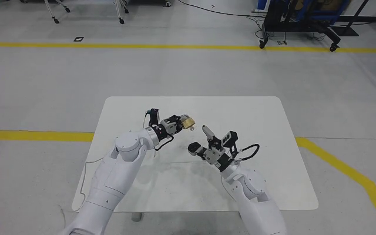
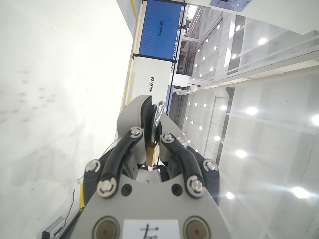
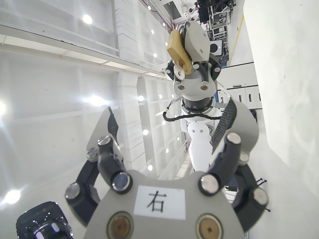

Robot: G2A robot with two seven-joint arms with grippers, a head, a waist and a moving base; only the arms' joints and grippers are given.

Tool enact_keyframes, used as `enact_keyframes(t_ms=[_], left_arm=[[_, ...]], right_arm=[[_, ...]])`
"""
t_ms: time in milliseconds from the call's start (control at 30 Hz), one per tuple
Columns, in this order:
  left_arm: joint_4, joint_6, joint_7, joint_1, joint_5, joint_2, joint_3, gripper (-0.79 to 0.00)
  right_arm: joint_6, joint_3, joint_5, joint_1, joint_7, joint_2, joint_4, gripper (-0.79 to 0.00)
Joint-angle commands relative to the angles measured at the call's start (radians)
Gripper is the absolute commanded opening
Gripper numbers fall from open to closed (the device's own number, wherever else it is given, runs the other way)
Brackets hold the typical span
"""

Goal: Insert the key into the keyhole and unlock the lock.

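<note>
A brass padlock [image 1: 187,123] hangs in the air over the middle of the white table [image 1: 264,117]. My left gripper [image 1: 181,122] is shut on its silver shackle [image 2: 159,113], and the brass body [image 2: 151,153] sits between the finger bases. In the right wrist view the padlock [image 3: 177,50] is farther off in the left gripper [image 3: 192,38]. A silver key [image 3: 179,72] sticks out of the padlock's underside. My right gripper [image 1: 200,139] stands open a short way from the padlock, with nothing between its fingers [image 3: 228,121].
The white table's front edge [image 1: 194,209] is close to the robot's side. Yellow floor lines [image 1: 176,46] run behind and beside the table. Carts and a dark frame [image 1: 305,23] stand far back on the floor.
</note>
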Motion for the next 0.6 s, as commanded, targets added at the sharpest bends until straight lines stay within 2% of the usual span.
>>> enact_keyframes(t_ms=[0, 133, 300, 567], left_arm=[[0.002, -0.003, -0.001, -0.001, -0.001, 0.0, 0.001, -0.785], [0.002, -0.013, -0.013, -0.006, 0.001, -0.001, 0.009, -0.785], [0.004, -0.03, -0.027, -0.004, 0.001, 0.0, 0.01, -0.785], [-0.002, -0.035, -0.037, -0.002, 0.008, 0.003, 0.009, -0.785]], right_arm=[[0.001, -0.003, 0.005, 0.012, -0.005, 0.002, 0.018, -0.576], [0.008, -0.017, 0.025, 0.039, -0.006, 0.004, 0.051, -0.634], [0.009, -0.026, 0.04, 0.067, -0.018, 0.007, 0.078, -0.671], [0.007, -0.02, 0.074, 0.067, -0.004, 0.017, 0.077, -0.656]])
